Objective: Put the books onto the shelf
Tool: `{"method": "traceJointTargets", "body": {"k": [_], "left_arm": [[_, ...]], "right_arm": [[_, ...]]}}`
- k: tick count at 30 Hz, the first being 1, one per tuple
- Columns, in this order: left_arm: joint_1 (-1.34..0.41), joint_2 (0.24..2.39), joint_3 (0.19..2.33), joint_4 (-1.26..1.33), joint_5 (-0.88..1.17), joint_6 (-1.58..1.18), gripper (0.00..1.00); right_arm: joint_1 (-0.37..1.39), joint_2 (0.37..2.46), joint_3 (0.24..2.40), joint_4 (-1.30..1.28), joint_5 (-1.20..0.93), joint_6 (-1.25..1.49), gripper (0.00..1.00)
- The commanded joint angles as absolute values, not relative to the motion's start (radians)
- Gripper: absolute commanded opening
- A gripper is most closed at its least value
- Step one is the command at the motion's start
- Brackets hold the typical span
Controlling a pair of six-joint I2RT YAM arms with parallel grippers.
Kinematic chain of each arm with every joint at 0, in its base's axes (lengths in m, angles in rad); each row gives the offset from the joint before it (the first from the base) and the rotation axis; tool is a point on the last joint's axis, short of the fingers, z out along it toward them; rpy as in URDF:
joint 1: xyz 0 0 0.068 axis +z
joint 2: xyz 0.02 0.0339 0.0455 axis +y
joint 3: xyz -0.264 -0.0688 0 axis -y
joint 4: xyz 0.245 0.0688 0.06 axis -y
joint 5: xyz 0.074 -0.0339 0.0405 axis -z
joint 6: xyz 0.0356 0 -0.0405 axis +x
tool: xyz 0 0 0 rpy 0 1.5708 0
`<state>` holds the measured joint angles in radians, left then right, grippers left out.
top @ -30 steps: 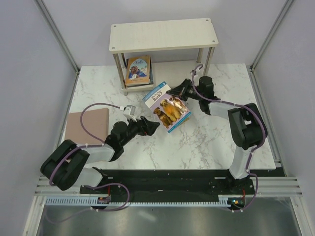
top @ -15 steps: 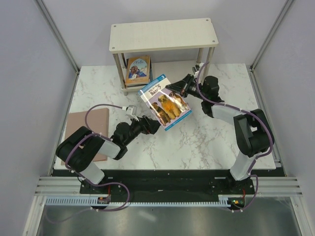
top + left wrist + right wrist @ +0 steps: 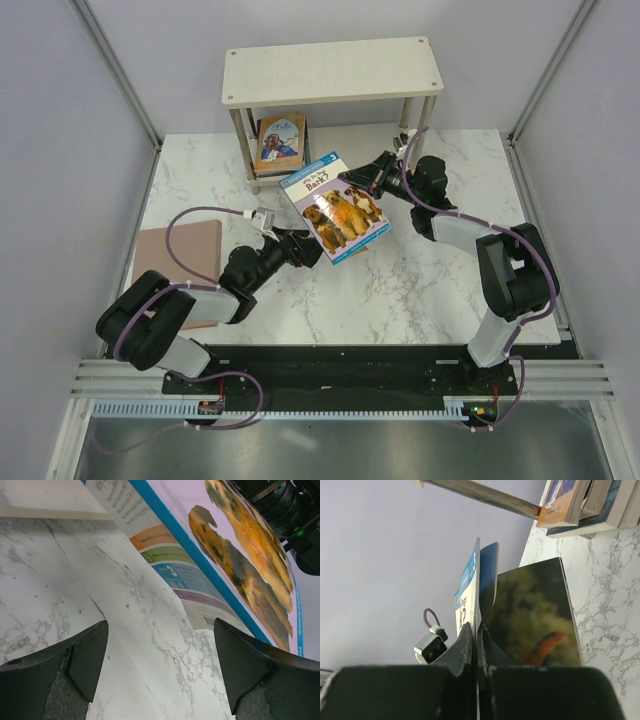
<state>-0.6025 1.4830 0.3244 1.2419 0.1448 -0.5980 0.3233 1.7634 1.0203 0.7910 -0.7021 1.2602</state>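
A smooth white marble-patterned bench (image 3: 430, 290) with grey veins carries everything. At its far edge stands the two-tier shelf of cream-white wooden boards (image 3: 330, 70) on slim silver metal posts. A flat stack of thin paperbacks lies on the left of its lower board. The tan book with a portrait (image 3: 280, 140) is on top, with its long axis running away from the arms. The right wrist view shows the stack's layered page edges (image 3: 565, 500).

A matte pinkish-brown rectangular sheet (image 3: 180, 255) lies flat at the bench's left side, partly hidden by the left arm.

The glossy pale blue paperback with three brown dogs (image 3: 335, 205) hangs tilted above the bench in front of the shelf, cover upward. Its long axis runs diagonally, title end toward the shelf's left posts and bottom edge toward the near right.

The right gripper (image 3: 365, 178) is clamped on this paperback's far-right edge. Its own camera shows the black fingers (image 3: 465, 645) pressed tight on a thin leaf while the pages fan apart.

The left gripper (image 3: 305, 245) hovers well above the bench, just beside the paperback's near-left edge, jaws spread wide. Only marble shows between its dark fingers (image 3: 80, 650)
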Motion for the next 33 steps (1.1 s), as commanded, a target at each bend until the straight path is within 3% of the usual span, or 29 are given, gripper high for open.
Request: {"method": "traceJointTargets", "body": {"k": [1,4,9,16,22,33], "left_arm": [[-0.609,1.382,0.344,1.215,0.024,-0.540,0.94],[-0.601,1.316,0.315,1.178,-0.020,-0.520,1.00],[-0.545,1.252,0.290,1.239,0.073,-0.575,1.00],[-0.486,1.388,0.365,1.471,0.331,-0.712,1.00],[-0.485,1.453,0.353,1.597,0.350,-0.759,1.00],[-0.479,1.037,0.270,0.985,-0.009,-0.629,1.00]], "right_arm": [[0.347,1.766,1.084,0.804,-0.718,1.218,0.00],[0.347,1.778,1.098,0.805,-0.719,1.216,0.00],[0.347,1.786,1.095,0.821,-0.718,1.219,0.00],[0.348,1.801,1.075,0.908,-0.727,1.269,0.00],[0.347,1.792,1.089,0.861,-0.718,1.233,0.00],[0.339,1.821,1.141,0.856,-0.710,1.235,0.00]]}}
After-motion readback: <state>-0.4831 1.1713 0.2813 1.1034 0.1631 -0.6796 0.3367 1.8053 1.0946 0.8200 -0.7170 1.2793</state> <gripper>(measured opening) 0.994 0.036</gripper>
